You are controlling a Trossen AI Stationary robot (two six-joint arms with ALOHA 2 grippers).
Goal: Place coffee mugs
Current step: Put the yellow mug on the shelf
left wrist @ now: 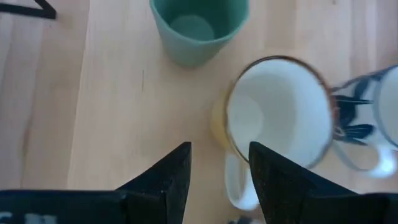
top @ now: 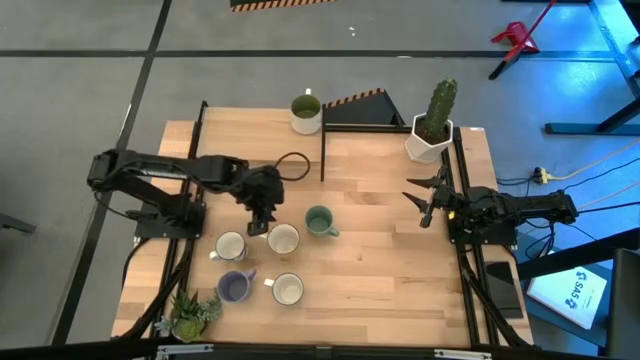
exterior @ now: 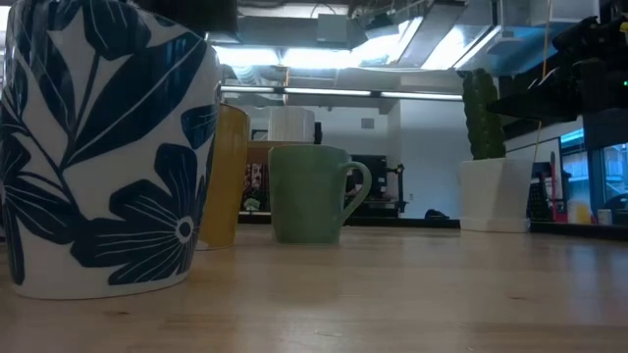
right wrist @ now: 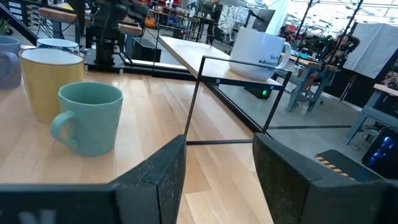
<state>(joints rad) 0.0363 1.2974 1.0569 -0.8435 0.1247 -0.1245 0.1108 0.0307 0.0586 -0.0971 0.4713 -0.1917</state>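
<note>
Pale wooden table (top: 380, 260) carries a loose cluster of mugs left of centre. Closest to the left gripper (top: 259, 222) is the cream-yellow mug (top: 283, 239); in the left wrist view its white inside and handle (left wrist: 239, 186) lie just ahead of the dark fingers (left wrist: 171, 177), which stand apart with the handle reaching toward the gap between them but untouched. From above, the gripper hangs just beside the mug's rim, on its far-left side. The sage green mug (top: 319, 221) sits just to the right of it, a whitish mug with blue leaf print (top: 230, 246) to its left. Nearer the front edge are the lavender mug (top: 234, 287) and another whitish mug (top: 288, 289). A sixth mug (top: 306, 112) stands well apart at the table's back edge, beside a thin black wire frame (top: 355, 125).

The right gripper (top: 424, 197) waits near the right edge, fingers spread, close to the white faceted pot with a cactus (top: 432, 128).

At table height the blue-patterned mug fills the left side and is cut off by the edge, covering most of the yellow one; the left wrist view shows it blurred and partly cropped.
</note>
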